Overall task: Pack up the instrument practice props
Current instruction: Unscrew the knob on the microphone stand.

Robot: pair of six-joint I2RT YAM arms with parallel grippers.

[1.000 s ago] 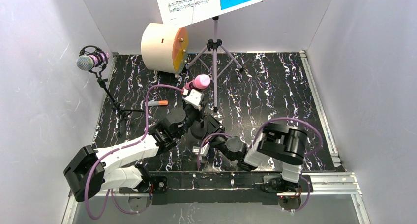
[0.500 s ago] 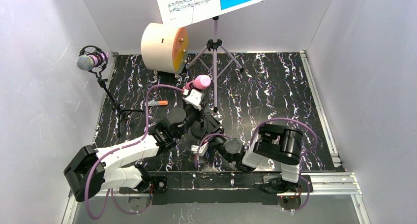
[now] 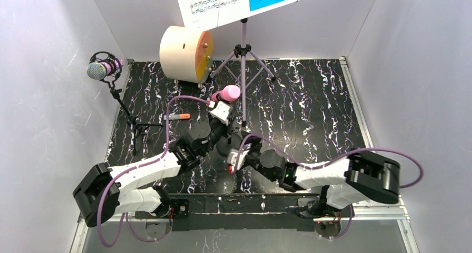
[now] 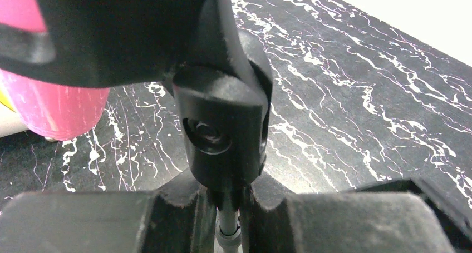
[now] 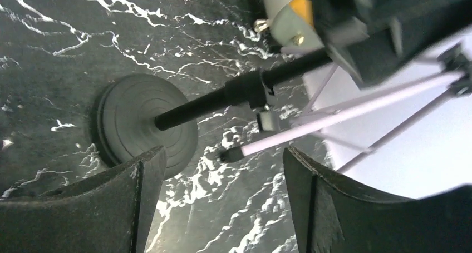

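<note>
White-walled booth, black marbled surface (image 3: pixel 311 97) w/ white veins. My left hand (image 4: pixel 225 202) is pinched nearly shut on the thin stem just below the black swivel joint (image 4: pixel 222 125), so it steadies the pink foam-headed microphone (image 3: pixel 229 92), which stands mid-surface. My right hand (image 5: pixel 222 153) has just sprung from nearly closed to wide apart w/ nothing in it, and that hand has barely shifted, still up beside the stand. Past its fingers I see the round black base disc (image 5: pixel 139 125) flat on the surface, black pole (image 5: pixel 211 103) rising from it. I read that as a let-go: the stand is now on the left hand only. Nothing looks packed yet. The glittery silver-headed microphone (image 3: pixel 97 70) sits on its thin black tripod (image 3: pixel 133 122) far left, w/ the lilac music rack legs (image 3: pixel 243 61) & sheet pages (image 3: pixel 217 0) at the back.
</note>
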